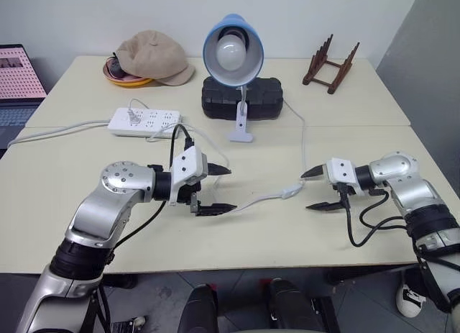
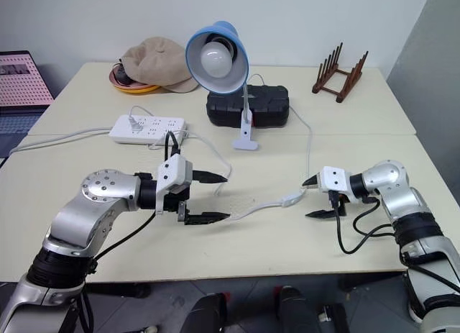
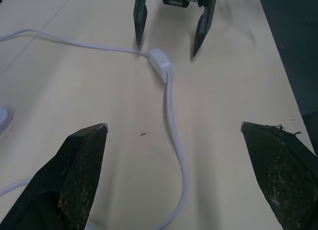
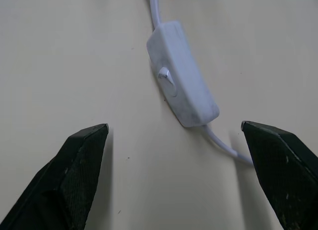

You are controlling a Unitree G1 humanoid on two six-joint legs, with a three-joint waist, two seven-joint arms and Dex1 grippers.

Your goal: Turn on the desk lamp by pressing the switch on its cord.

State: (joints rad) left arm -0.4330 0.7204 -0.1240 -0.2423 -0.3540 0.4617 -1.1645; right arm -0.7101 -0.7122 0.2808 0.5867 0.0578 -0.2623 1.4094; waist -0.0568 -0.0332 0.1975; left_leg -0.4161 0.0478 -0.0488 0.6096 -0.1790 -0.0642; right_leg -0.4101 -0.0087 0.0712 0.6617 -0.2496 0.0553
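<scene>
A pale cream surface [image 1: 215, 239] made of joined tabletops fills the head views, backed by a plain light wall, with a grey floor showing along the lower edge. The desk lamp [image 1: 233, 52] stands at upper centre of the frame, its glossy light-blue dome tipped toward the camera over a round white bulb that looks unlit, on a short white stem and clip foot. A thin white cord [image 1: 251, 201] runs from it down the right of centre, then bends left across the middle.

The switch [image 1: 291, 192] lies flat on the surface at centre right, a small smooth white plastic oblong with rounded ends and a little rocker on its top face. Its long axis runs along the cord, slanting from lower left to upper right.

The right end effector [image 1: 313, 189] is the nearer one: its two black pointed fingers are spread wide and empty, tips aimed leftward, with the switch just to the left of them and roughly in line with the gap. The left end effector [image 1: 218, 189] is likewise wide open and holding nothing, pointing rightward at centre left, well apart from the switch, with the cord passing under its lower finger. Judging from this, the press falls to the right arm.
</scene>
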